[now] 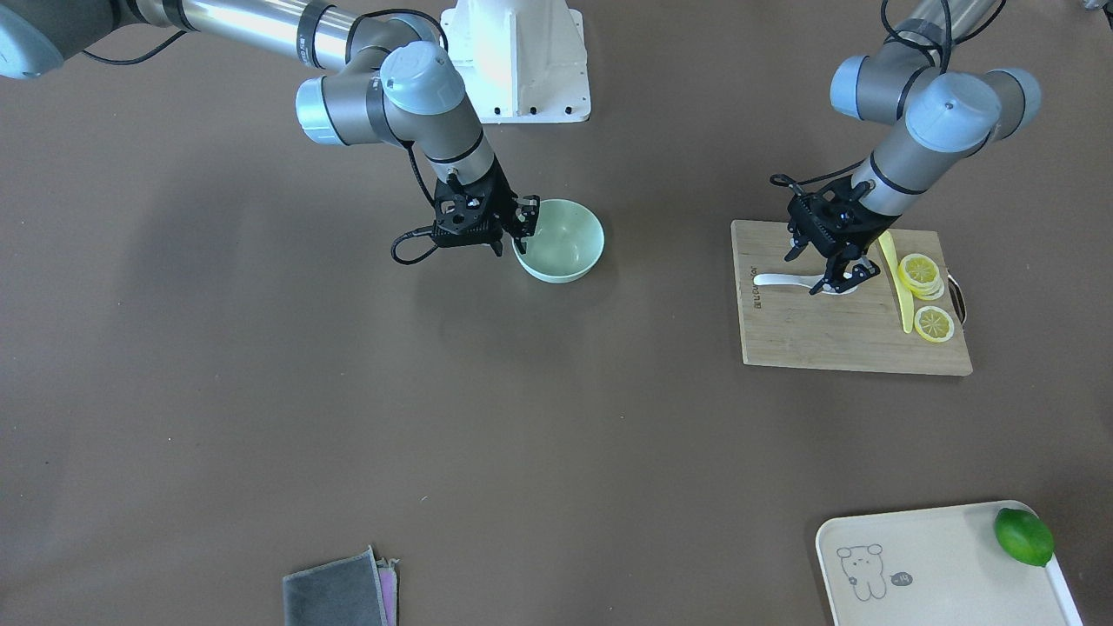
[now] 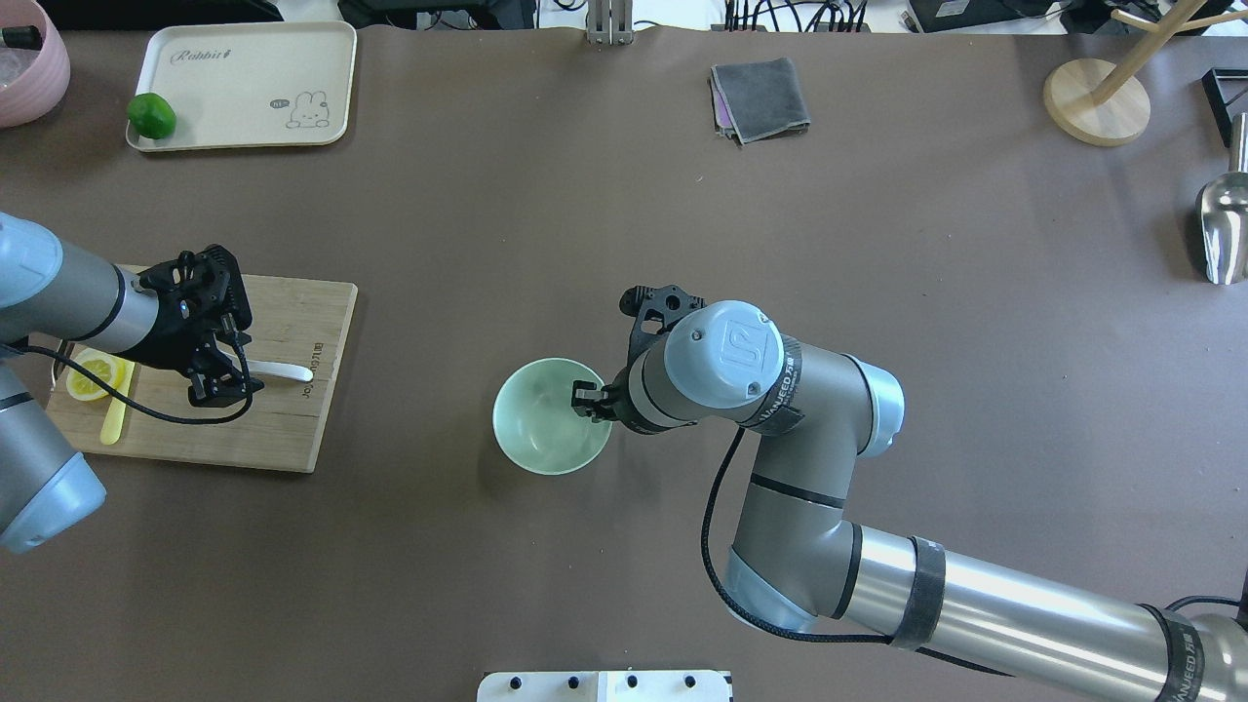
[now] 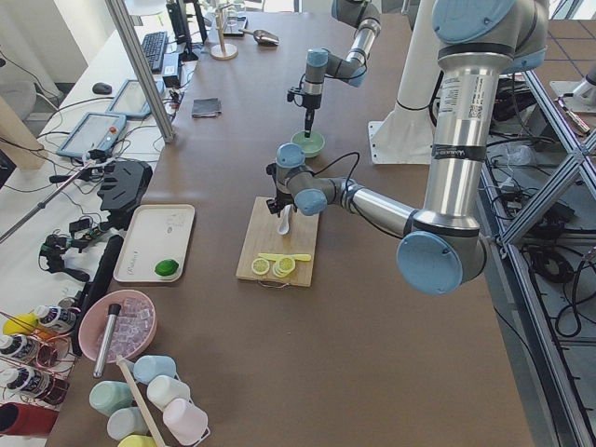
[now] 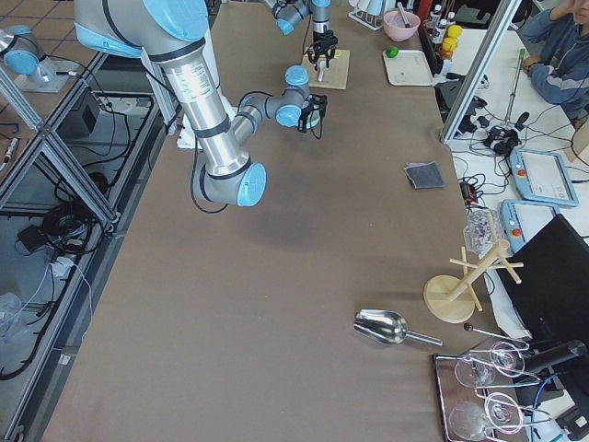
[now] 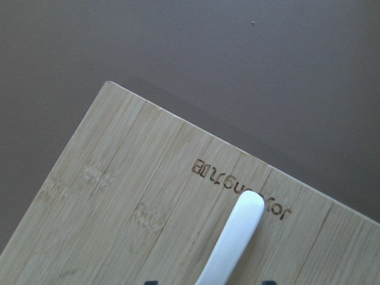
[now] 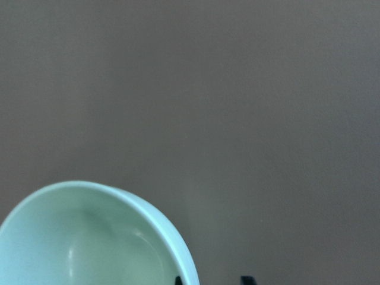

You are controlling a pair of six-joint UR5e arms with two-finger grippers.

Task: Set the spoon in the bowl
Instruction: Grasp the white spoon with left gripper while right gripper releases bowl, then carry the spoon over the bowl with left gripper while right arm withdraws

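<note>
L gripper (image 1: 842, 282) open, spoon (image 1: 780, 279) handle between jaws, on board (image 1: 826, 339); R gripper (image 1: 514, 241) open, bowl (image 1: 571, 246) rim between jaws.

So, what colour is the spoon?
The spoon is white; left wrist view shows it best.

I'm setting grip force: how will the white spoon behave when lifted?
The spoon looks like light plastic, probably stiff. Its smooth handle may slip when pinched. Lying flat on the cutting board, it seems unlikely to roll.
</note>
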